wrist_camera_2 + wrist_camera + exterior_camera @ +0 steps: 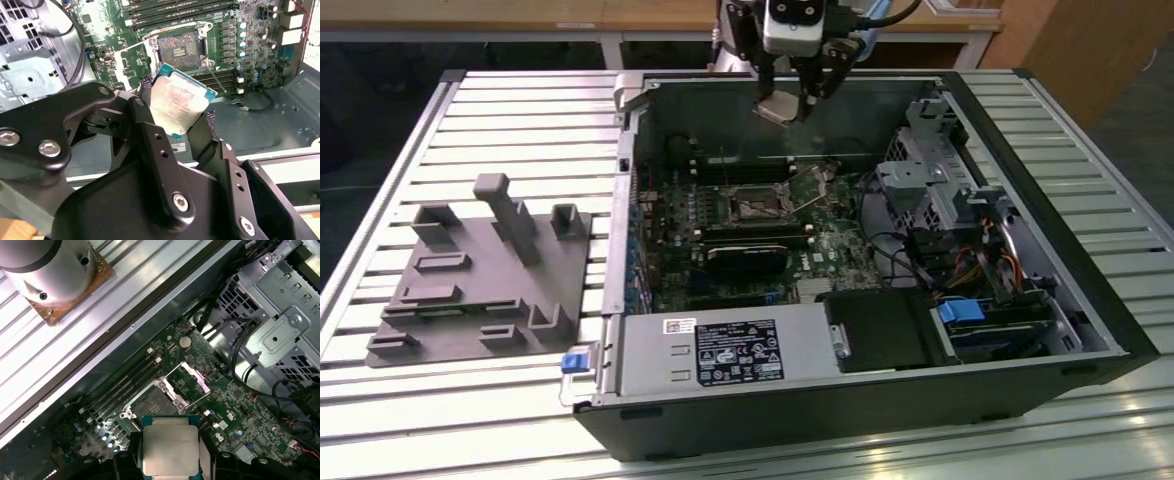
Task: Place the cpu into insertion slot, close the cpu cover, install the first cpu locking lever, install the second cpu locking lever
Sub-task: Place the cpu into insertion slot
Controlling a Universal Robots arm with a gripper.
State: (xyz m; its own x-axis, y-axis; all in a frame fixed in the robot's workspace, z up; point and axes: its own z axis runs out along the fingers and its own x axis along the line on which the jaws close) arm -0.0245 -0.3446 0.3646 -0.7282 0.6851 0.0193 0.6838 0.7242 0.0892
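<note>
- Slatted metal table [494, 120] carries your open computer case [854, 410], laid flat so the green board faces upward and can be reached from above. In the exterior view, a grey fixture [480, 275] sits at the case's 9 o'clock.
- Your gripper [790, 98] is clamped on the cpu [775, 108]. The jaws pinch two opposite edges, likely to keep the underside free for seating.
- In the exterior view the chip hangs at 12 o'clock from the insertion slot [757, 208], over the case's far wall and well apart from the board.
- The cpu cover [198, 380] stands flipped up beside the slot, leaving the socket bare to receive the chip. Nothing is seated yet.
</note>
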